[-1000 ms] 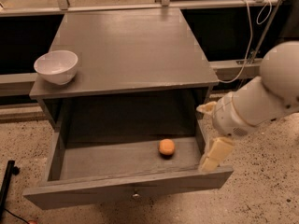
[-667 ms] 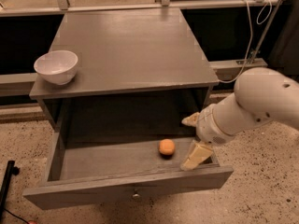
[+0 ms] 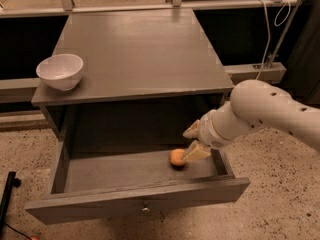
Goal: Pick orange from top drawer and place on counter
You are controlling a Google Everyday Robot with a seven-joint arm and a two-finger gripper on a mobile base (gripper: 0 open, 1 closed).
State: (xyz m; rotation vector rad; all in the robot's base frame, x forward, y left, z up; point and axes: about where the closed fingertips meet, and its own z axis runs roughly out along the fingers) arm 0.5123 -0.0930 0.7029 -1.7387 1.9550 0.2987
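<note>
The top drawer (image 3: 100, 179) stands pulled open below the counter (image 3: 135, 49). The small orange (image 3: 177, 157) lies on the drawer floor, right of centre. My gripper (image 3: 193, 142) reaches into the drawer from the right, on the white arm (image 3: 260, 111). Its two pale fingers (image 3: 196, 152) are spread apart, one above and one just right of the orange. The lower finger is close beside the orange; I cannot tell if it touches. The orange rests on the drawer floor.
A white bowl (image 3: 60, 71) stands on the counter's front left corner. The drawer's round knob (image 3: 145, 210) shows on its front panel. Speckled floor (image 3: 280, 204) lies around the cabinet. A black object (image 3: 7, 191) stands at the lower left.
The arm has moved left and down into the drawer. The gripper went from the drawer's right wall to right beside the orange. The orange has not moved.
</note>
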